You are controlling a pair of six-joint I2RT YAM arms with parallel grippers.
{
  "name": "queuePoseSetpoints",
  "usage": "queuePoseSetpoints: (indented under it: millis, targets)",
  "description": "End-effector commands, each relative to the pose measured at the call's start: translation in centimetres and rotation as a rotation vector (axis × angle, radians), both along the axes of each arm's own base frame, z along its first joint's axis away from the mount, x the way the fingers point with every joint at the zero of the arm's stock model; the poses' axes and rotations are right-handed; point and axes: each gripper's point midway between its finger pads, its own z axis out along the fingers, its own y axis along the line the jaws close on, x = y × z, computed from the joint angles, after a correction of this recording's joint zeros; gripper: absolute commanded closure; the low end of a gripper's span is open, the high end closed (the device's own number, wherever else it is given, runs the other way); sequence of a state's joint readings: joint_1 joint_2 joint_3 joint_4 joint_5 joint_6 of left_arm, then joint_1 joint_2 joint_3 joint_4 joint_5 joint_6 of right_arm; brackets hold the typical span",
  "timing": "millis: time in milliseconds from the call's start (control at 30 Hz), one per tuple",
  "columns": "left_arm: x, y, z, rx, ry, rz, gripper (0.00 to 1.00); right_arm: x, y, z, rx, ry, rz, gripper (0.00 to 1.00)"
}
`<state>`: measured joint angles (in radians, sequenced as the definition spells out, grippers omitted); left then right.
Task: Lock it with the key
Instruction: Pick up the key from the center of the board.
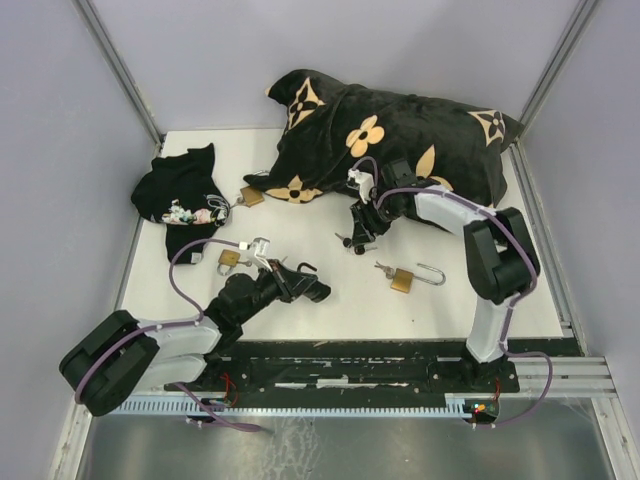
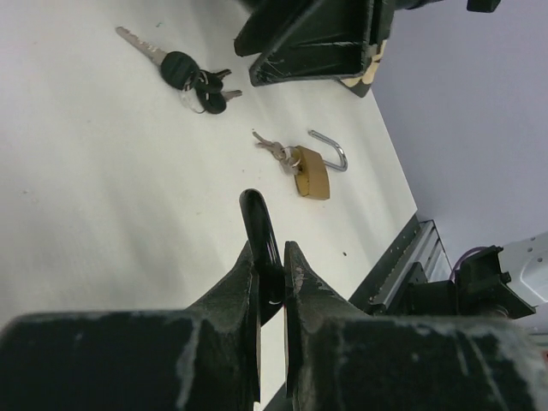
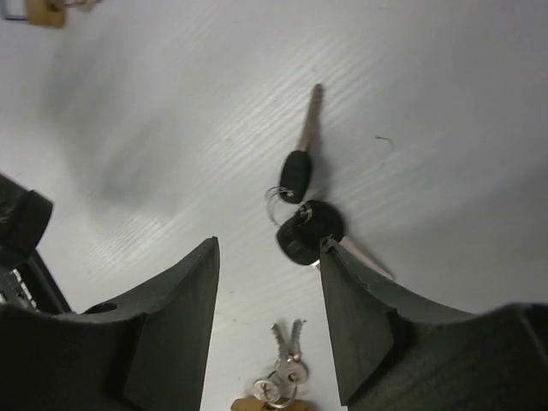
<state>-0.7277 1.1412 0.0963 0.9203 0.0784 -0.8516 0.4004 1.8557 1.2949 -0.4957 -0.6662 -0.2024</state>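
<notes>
Keys [image 3: 310, 229] with glossy black plastic heads and thin silvery blades, joined on a small wire ring, lie flat on the matte white table [image 1: 300, 225] near its middle. They are directly beneath the right gripper [image 3: 267, 257], whose jaws are spread wide and touch nothing. Nearer and to the right, a brass padlock [image 1: 403, 280] rests with its curved steel shackle swung open and its own small keys attached. To the left, the left gripper [image 2: 271, 257] is pressed onto a smooth black loop [image 2: 257, 214], seemingly a shackle, and its rounded body shows just beyond the fingers. By my judgement little is done: no key is picked up, inserted or turned. Far behind lies soft black cloth [image 1: 400, 130] with gold flowers.
</notes>
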Motion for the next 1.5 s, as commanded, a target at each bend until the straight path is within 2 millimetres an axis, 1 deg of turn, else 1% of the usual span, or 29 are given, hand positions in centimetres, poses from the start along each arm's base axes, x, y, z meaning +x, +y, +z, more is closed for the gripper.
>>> queuePoseSetpoints:
  millis: [0,67,167,367,600,700,800,867,933,1033,1100,1200,1267,1333,1400,1467]
  targets:
    - [1.0,0.6,3.2,-0.11,-0.051,0.063,0.97,4.6,0.1,-0.3,-0.094,-0.068,-0.106,0.42]
    - [1.0,0.8,3.1,-0.109,-0.043,0.073,0.97,5.2,0.5,-0.6,-0.105,-0.058,-0.108,0.42]
    - [1.1,1.2,3.2,-0.113,-0.04,0.089,0.97,5.4,1.2,-1.3,-0.109,-0.023,-0.1,0.43]
    - [1.0,1.7,3.5,-0.139,-0.039,0.104,0.97,4.1,2.8,-2.8,-0.105,0.038,-0.048,0.44]
    - [0.8,2.0,5.0,-0.186,-0.062,0.106,0.97,3.2,3.0,-3.9,-0.135,0.062,-0.017,0.47]
    - [0.8,2.1,5.8,-0.212,-0.072,0.108,0.97,2.7,2.9,-4.5,-0.144,0.072,-0.009,0.51]
    - [0.6,2.1,6.4,-0.233,-0.078,0.101,0.97,2.6,2.9,-4.5,-0.143,0.069,-0.008,0.58]
    - [0.6,2.0,6.8,-0.244,-0.08,0.098,0.97,2.7,3.0,-4.3,-0.137,0.058,-0.008,0.66]
    - [0.5,2.0,7.2,-0.257,-0.085,0.091,0.97,2.9,3.2,-4.0,-0.129,0.048,-0.01,0.76]
    - [0.3,1.8,8.3,-0.296,-0.1,0.071,0.97,3.0,3.5,-3.0,-0.1,0.038,-0.003,0.91]
    - [0.1,1.8,9.4,-0.329,-0.114,0.06,0.97,3.0,3.6,-1.9,-0.06,0.034,0.006,0.97]
    - [-0.2,1.8,11.2,-0.385,-0.136,0.041,0.97,2.8,3.3,0.7,0.024,0.026,0.015,0.98]
    - [-0.4,1.9,12.5,-0.425,-0.148,0.03,0.97,2.3,3.0,3.1,0.099,0.012,0.028,0.98]
    - [-0.6,2.2,14.1,-0.483,-0.166,0.021,0.97,1.3,2.9,6.1,0.192,-0.008,0.057,0.98]
    - [-0.8,2.8,15.9,-0.557,-0.181,0.013,0.97,0.1,2.7,9.2,0.274,-0.042,0.078,0.98]
    - [-1.2,3.3,18.3,-0.656,-0.19,-0.019,0.97,-1.8,2.4,12.1,0.342,-0.085,0.116,0.98]
